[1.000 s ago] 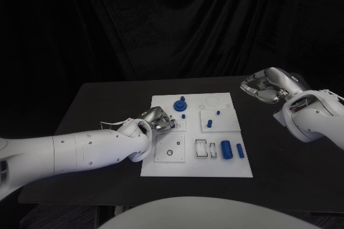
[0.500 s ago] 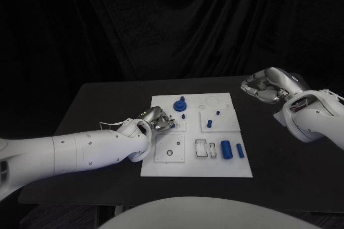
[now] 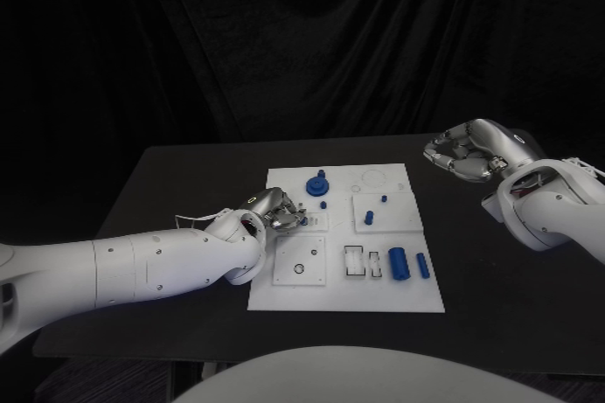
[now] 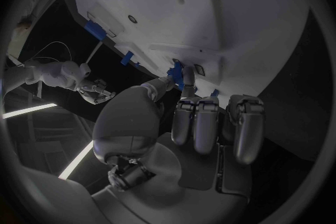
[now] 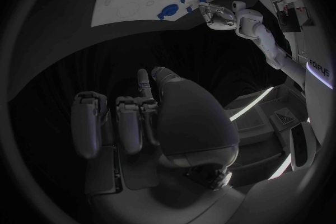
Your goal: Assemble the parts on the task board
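While I watched from the console, I logged:
Left robot hand (image 3: 280, 209): at the task board's (image 3: 347, 294) left edge, pinching a small blue part (image 4: 179, 75) between thumb and fingers.
Right robot hand (image 3: 462, 155): raised beyond the board's right side, fingers curled in, holding nothing.
Board: mid-surface (image 3: 164, 180), other blue parts (image 3: 399, 262) on it.

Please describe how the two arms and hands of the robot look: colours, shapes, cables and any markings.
Both arms have smooth, rounded white shells. On the left arm, small dark dots mark the shell and a thin pale cable loops near the wrist. The left hand and right hand are silver metal, with segmented fingers bearing dark pads. Dark lettering on the left arm, seen from the right wrist, is too blurred to read.
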Available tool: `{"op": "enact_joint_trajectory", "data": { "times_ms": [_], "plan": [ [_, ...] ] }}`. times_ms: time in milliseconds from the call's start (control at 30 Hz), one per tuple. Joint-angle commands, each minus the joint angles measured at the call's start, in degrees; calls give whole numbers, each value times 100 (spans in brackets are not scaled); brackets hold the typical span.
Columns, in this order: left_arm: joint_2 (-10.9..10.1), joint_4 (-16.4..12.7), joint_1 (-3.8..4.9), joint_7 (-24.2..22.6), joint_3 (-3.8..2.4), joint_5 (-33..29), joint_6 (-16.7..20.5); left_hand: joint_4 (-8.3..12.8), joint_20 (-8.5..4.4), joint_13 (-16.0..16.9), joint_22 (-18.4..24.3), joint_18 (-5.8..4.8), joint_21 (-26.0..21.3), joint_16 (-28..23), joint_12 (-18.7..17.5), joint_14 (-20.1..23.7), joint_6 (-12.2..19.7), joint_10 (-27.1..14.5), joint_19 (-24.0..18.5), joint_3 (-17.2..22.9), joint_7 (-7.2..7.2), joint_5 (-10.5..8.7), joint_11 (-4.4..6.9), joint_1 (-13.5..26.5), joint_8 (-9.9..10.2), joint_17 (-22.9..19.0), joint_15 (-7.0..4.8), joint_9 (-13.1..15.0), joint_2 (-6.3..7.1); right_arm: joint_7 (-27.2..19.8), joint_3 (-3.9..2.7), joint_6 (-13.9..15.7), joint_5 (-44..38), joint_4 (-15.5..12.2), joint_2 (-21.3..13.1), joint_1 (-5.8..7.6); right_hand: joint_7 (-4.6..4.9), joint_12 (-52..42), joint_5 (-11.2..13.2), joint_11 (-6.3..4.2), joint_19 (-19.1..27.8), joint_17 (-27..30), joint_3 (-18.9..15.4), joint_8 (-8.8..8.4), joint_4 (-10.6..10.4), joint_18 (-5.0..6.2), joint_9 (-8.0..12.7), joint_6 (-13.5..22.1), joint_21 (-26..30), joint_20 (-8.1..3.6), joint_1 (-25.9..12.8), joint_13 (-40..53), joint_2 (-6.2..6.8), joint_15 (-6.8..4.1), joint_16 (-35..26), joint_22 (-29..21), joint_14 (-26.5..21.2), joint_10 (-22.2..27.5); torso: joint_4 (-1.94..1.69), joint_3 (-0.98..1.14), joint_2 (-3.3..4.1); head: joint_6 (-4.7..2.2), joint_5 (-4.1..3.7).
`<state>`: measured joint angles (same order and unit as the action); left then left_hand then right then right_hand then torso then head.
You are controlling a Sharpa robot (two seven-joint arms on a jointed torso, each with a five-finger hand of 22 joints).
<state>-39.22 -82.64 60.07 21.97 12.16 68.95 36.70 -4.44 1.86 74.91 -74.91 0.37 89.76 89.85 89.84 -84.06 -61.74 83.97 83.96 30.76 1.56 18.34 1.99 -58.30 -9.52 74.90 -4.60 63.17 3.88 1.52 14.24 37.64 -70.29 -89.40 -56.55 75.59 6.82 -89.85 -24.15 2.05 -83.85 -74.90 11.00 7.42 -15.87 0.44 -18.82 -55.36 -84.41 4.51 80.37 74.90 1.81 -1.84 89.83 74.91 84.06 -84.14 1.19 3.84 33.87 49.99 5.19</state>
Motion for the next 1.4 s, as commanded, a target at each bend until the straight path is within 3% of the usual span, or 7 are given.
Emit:
{"op": "enact_joint_trajectory", "data": {
  "times_ms": [33, 133, 433, 900, 1200, 1400],
  "plan": [
    [17, 1, -16, -77, -5, 10, -3, -84, -37, 1509, -1491, -23, -19, 15, 16, -594, 17, 603, 573, -84, 9, -159, 38, -23, 52, 1510, -41, -18, 30, 62, -4, 38, -17, -9, -7, -13, -12, -15, -19, 27, -279, -1510, 28, -17, -10, 108, 6, -45, -2, 40, 12, 1510, 31, 42, 17, 1309, 594, -586, 3, -2, 2, 1, -1],
    [22, 7, -20, -70, -5, 10, -32, -177, -31, 1509, -1488, -21, -26, 15, 16, -594, 10, 603, 568, -183, 17, -294, 31, -25, 71, 1510, -35, -29, 20, 63, -4, 37, -17, -10, -8, -13, -12, -15, -19, 27, -279, -1510, 28, -17, -10, 108, 6, -45, -2, 40, 12, 1510, 31, 42, 17, 1309, 594, -586, 4, 1, 4, 1, -6],
    [44, 25, -32, -91, -5, 10, -74, -428, -21, 1509, -1484, -18, -37, 15, 16, -594, -10, 603, 561, -498, 30, -455, 17, 7, 113, 1510, -22, -54, 9, 64, -4, 41, -17, -13, -9, -14, -12, -15, -19, 27, -279, -1510, 28, -17, -10, 108, 6, -45, -2, 40, 12, 1510, 31, 42, 17, 1309, 594, -586, 8, 1, 4, 1, -2],
    [70, 57, -56, -126, -5, 10, -101, -455, -19, 1509, -1478, -13, -51, 15, 16, -594, -13, 603, 551, -538, 31, -470, 15, 3, 118, 1510, -20, -57, 4, 64, -4, 42, -17, -16, -14, -15, -12, -15, -19, 27, -279, -1510, 28, -17, -10, 108, 6, -45, -2, 40, 12, 1510, 31, 42, 17, 1309, 594, -586, 4, 3, 4, 1, -8],
    [76, 66, -70, -156, -5, 10, -144, -772, -4, 1509, -1472, -9, -67, 15, 16, -594, -33, 603, 540, -937, 52, -623, -2, 65, 169, 1510, -5, -90, -2, 66, -4, 35, -17, -16, -16, -16, -12, -15, -19, 27, -279, -1510, 28, -17, -10, 108, 6, -45, -2, 40, 12, 1510, 31, 42, 17, 1309, 594, -586, 6, 2, 7, 1, 3],
    [82, 84, -76, -176, -5, 10, -149, -793, -3, 1509, -1472, -9, -68, 15, 16, -594, -37, 603, 540, -964, 51, -635, -4, 65, 171, 1510, -4, -92, -6, 67, -4, 31, -17, -17, -18, -20, -12, -15, -19, 27, -279, -1510, 28, -17, -10, 108, 6, -45, -2, 40, 12, 1510, 31, 42, 17, 1309, 594, -586, 7, 1, 4, 1, 4]
  ]
}}
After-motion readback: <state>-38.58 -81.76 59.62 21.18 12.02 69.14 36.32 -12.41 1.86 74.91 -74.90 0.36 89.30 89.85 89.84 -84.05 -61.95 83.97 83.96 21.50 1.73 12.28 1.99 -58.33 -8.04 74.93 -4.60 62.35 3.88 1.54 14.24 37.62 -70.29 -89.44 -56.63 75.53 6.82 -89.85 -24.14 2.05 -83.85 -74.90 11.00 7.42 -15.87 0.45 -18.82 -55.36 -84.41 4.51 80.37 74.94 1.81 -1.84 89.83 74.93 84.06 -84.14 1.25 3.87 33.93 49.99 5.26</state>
